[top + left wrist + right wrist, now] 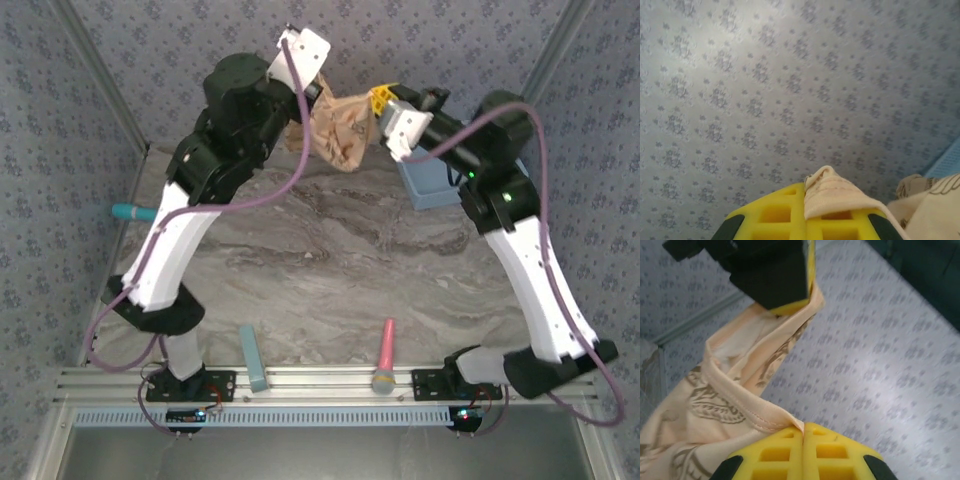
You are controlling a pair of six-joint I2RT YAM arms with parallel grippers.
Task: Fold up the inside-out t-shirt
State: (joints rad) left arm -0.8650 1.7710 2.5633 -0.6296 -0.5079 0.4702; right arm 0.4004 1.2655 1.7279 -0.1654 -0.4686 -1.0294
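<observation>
1. Top external: the inside-out t-shirt [338, 128] is seen bunched and hanging in the air above the far part of the marble table [330, 260]. It is strung between the left gripper [316, 98] and the right gripper [381, 100], which are raised close together. A blue tray [432, 188] is partly covered by the right arm. A teal pen-like thing [130, 212] lies at the table's left edge. A light-blue bar [253, 358] and a pink tool [385, 355] lie apart near the front rail.

2. Left wrist: the left gripper [802, 200] is pointed at the patterned wall [765, 90]. Its yellow fingers [775, 215] are clenched on a stitched edge of the t-shirt [832, 196], which is draped over one finger. More printed cloth is seen at the lower right.

3. Right wrist: the right gripper [803, 435] is pressed together, with a seamed hem of the t-shirt [740, 385] pinched at its tips. From there the cloth is stretched up to the left gripper [804, 300], where another edge is clamped. The leafy print is seen on the hanging folds.
</observation>
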